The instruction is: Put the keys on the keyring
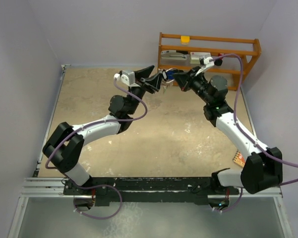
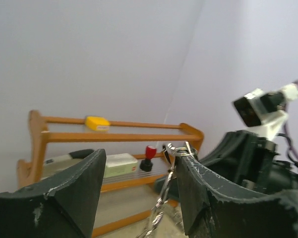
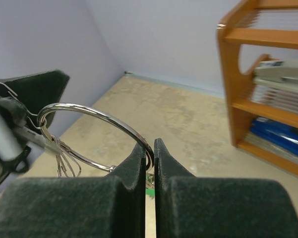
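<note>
Both arms meet high above the far middle of the table. My right gripper [image 3: 149, 148] is shut on the thin silver keyring [image 3: 91, 113], pinching its wire at the fingertips. A cluster of silver wire loops [image 3: 64, 161] hangs from the ring's far side, close to the left gripper's dark finger [image 3: 37, 91]. A scrap of bright green [image 3: 149, 191] shows under the right fingers; whether it is a key's head is unclear. My left gripper [image 2: 139, 163] stands open. A silver ring end [image 2: 181, 148] rests on its right fingertip, and silver links [image 2: 161, 198] hang in the gap. From above, the keyring [image 1: 166, 82] sits between the left gripper [image 1: 157, 79] and right gripper [image 1: 175, 79].
A wooden shelf rack [image 1: 208, 54] stands at the back right against the wall, holding a yellow block [image 1: 185, 38], a white box [image 2: 120, 163] and a red-topped item [image 2: 150, 157]. A small orange object [image 1: 238, 158] lies at the table's right edge by the right arm.
</note>
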Controlling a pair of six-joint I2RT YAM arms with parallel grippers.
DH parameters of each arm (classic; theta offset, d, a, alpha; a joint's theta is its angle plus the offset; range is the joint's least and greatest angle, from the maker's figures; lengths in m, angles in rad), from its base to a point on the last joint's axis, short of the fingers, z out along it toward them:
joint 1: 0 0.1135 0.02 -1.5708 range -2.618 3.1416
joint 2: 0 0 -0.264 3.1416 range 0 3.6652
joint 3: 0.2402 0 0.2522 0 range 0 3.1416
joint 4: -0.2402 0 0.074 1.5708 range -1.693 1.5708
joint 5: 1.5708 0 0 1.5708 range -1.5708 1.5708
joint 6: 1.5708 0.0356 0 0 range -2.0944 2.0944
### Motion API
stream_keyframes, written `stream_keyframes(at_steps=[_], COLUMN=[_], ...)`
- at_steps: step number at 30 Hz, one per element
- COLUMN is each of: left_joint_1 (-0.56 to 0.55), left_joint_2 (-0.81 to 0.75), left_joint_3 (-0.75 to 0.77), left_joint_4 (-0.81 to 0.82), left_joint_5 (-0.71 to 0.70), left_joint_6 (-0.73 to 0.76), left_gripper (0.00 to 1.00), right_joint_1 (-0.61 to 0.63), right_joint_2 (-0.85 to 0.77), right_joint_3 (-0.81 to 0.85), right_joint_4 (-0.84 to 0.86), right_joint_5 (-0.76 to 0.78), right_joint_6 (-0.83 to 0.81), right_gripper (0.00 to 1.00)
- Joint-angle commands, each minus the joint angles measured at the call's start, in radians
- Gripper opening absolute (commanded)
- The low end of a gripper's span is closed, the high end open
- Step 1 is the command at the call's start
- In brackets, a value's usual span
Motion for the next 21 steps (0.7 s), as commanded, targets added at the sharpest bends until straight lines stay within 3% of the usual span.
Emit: stream_keyframes(at_steps=[1, 7, 11, 16, 21], left_joint_1=[0.021, 0.045, 0.047, 0.046, 0.046], left_joint_2=[-0.117, -0.228, -0.249, -0.271, -0.285], left_joint_3=[-0.084, -0.180, -0.235, -0.240, -0.218], left_joint_4=[-0.014, -0.160, -0.126, -0.204, -0.315], left_joint_5=[-0.239, -0.523, -0.499, -0.521, -0.536], left_joint_6=[-0.036, -0.080, -0.049, -0.089, -0.133], left_gripper=[0.57, 0.60, 0.58, 0.57, 0.58], right_joint_1=[0.001, 0.000, 0.000, 0.006, 0.127], right_joint_2=[-0.077, -0.116, -0.134, -0.143, -0.126], right_joint_3=[0.045, 0.093, 0.119, 0.151, 0.196], right_joint_4=[-0.145, -0.334, -0.416, -0.517, -0.607], right_joint_5=[0.174, 0.222, 0.229, 0.255, 0.469], right_joint_6=[-0.136, -0.268, -0.340, -0.424, -0.628], right_gripper=[0.00, 0.00, 0.00, 0.00, 0.00])
